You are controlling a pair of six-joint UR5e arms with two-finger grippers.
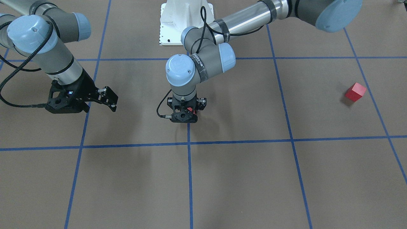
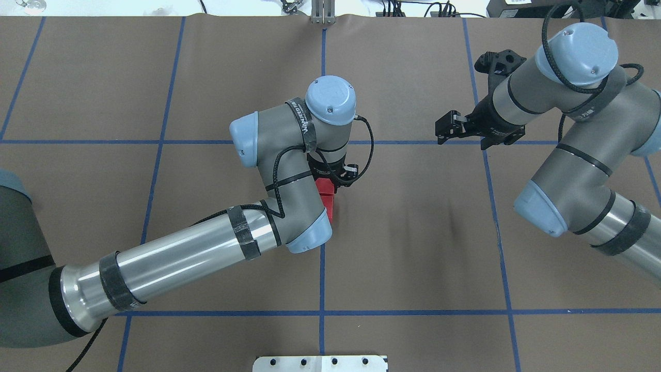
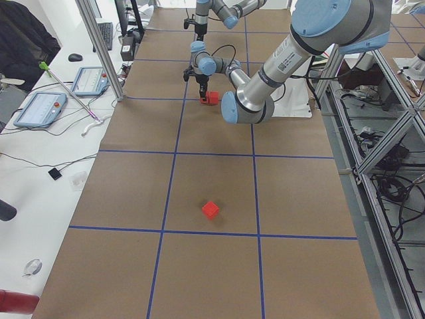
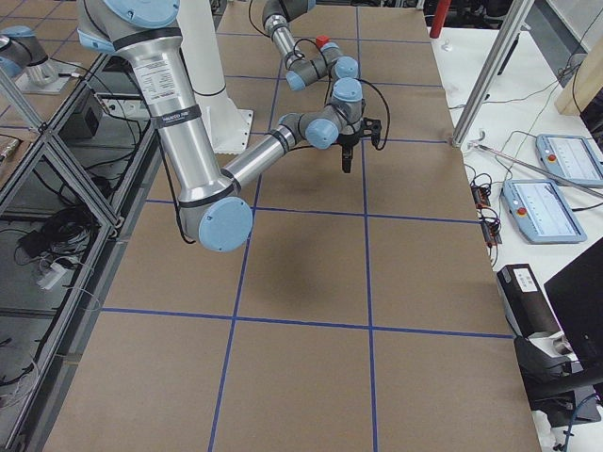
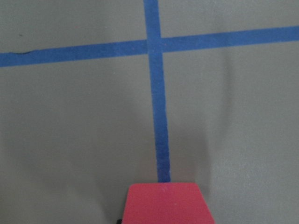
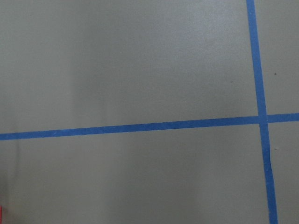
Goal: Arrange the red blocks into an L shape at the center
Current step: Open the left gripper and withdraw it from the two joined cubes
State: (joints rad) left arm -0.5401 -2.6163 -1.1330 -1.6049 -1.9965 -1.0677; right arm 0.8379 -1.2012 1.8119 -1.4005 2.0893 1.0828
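The left hand (image 1: 187,110) is down low at the middle of the flat brown worktop (image 1: 238,178). It looks closed on a small matte red cube (image 5: 169,204). The cube sits right over the thin blue tape line (image 5: 159,116) that runs down the middle.

From above, more red shows just on the robot's side of the hand. I think that is a second red cube (image 2: 329,207) lying on the line beside the held one. I cannot tell if they touch. The third red cube (image 1: 355,92) sits alone, well apart, toward the worktop's left end. The right hand (image 1: 109,99) hangs off toward the right end, with its fingers apart and nothing in them.

To do this step well, the left hand should set its cube flat, with its sides straight along the blue line and snug against the second red cube. Then it should let go slowly and lift straight up, so neither cube gets bumped. A crooked cube now would make a crooked L when the third red cube goes beside one end.
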